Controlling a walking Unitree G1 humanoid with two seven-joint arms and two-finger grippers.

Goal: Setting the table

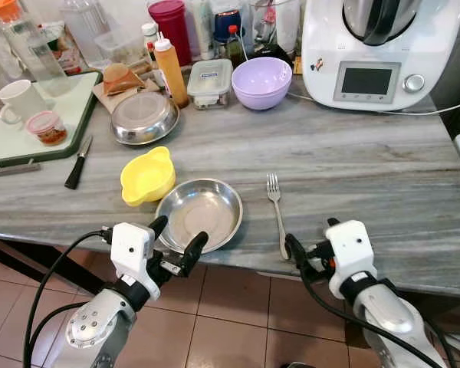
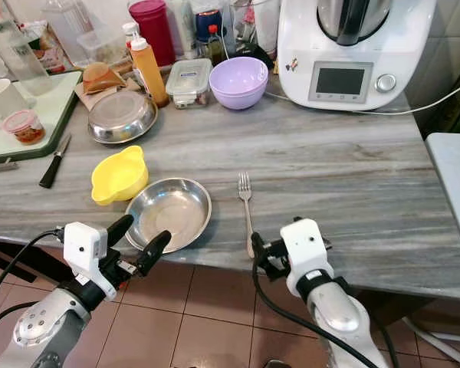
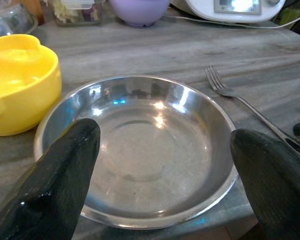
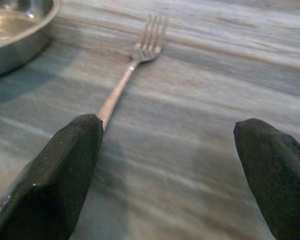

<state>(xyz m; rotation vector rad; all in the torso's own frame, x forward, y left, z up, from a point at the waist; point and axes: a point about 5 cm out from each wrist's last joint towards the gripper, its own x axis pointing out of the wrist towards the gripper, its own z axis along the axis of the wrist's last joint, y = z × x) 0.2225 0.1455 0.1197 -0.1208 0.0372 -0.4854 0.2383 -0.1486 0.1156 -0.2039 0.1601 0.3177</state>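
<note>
Left eye view gives me the shallow round steel plate (image 1: pixel 200 213) at the near edge of the grey marble-patterned counter (image 1: pixel 368 169), a yellow plastic bowl (image 1: pixel 147 175) touching its left rim. My left gripper (image 1: pixel 179 240) hangs spread just before the plate. A steel fork (image 1: pixel 277 211) lies right of it, tines away; my right gripper (image 4: pixel 165 170) sits spread at its handle end.

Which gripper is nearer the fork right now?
Right. The right gripper is open at the table edge, beside the fork handle's end. The left gripper is open at the steel plate rim, with the plate between it and the fork.
</note>
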